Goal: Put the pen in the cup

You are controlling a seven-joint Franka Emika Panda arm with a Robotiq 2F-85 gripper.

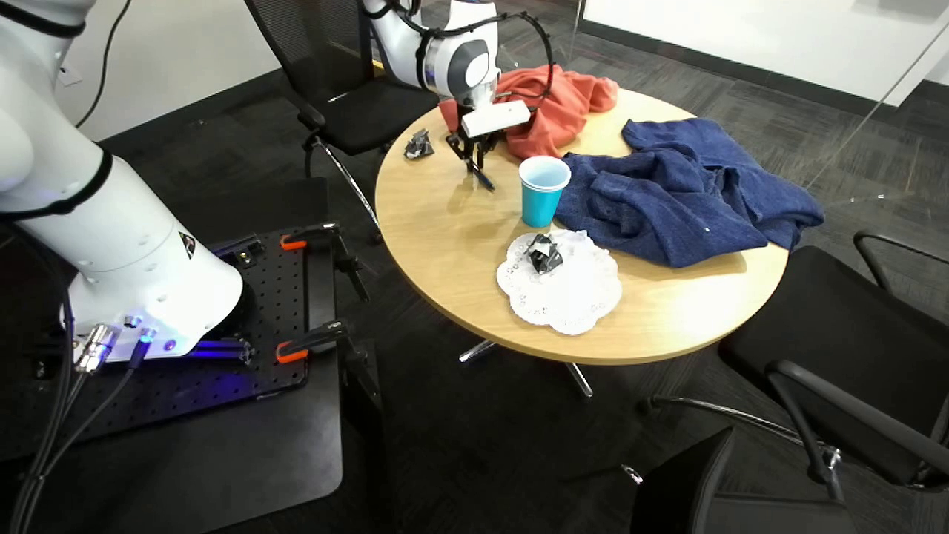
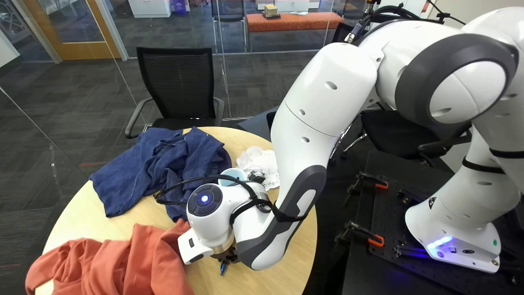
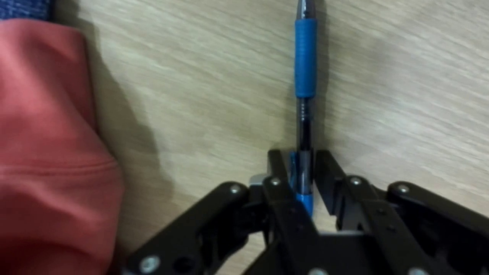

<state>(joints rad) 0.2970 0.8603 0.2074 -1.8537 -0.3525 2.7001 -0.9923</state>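
Grabbing the pen (image 3: 305,109) seems my step; my tool (image 3: 301,160) pinches it, so next I'd lift it over the cup (image 1: 541,199).

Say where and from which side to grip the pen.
Take the pen by its clip end, probably best from above and across its long sides, where the gripper sits: it is slim and straight, and its tip end is left free for the cup.

A round wooden desk (image 1: 430,215) carries a red cloth (image 1: 586,93) and a blue cloth (image 1: 675,196). Beside the blue cloth stands a teal cup (image 1: 540,206), near a white doily (image 1: 571,297). A dark lump (image 1: 419,146) lies apart.
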